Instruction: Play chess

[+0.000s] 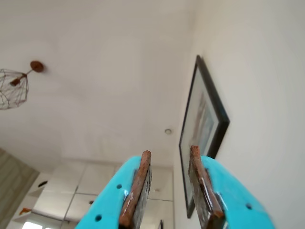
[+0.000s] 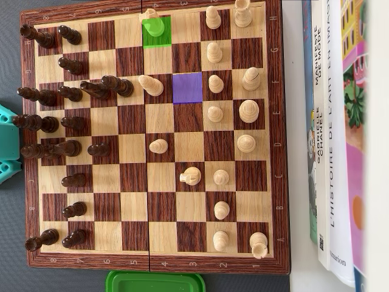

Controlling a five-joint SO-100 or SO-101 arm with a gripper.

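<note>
In the overhead view a wooden chessboard [image 2: 152, 263] lies flat, with dark pieces [image 2: 72, 149] along its left side and light pieces [image 2: 214, 112] along its right side. A light piece [image 2: 154, 27] stands on a square tinted green [image 2: 159, 40] near the top edge. An empty square is tinted purple [image 2: 187, 87]. In the wrist view my gripper [image 1: 170, 151] points up at the ceiling. Its turquoise jaws stand apart with nothing between the brown pads [image 1: 138, 183]. The board is out of the wrist view.
A turquoise part of the arm [image 2: 6, 143] shows at the board's left edge. Books [image 2: 331, 134] lie to the right of the board, and a green lid [image 2: 155, 281] lies below it. The wrist view shows a framed picture [image 1: 202, 119] and a wire lamp [image 1: 13, 88].
</note>
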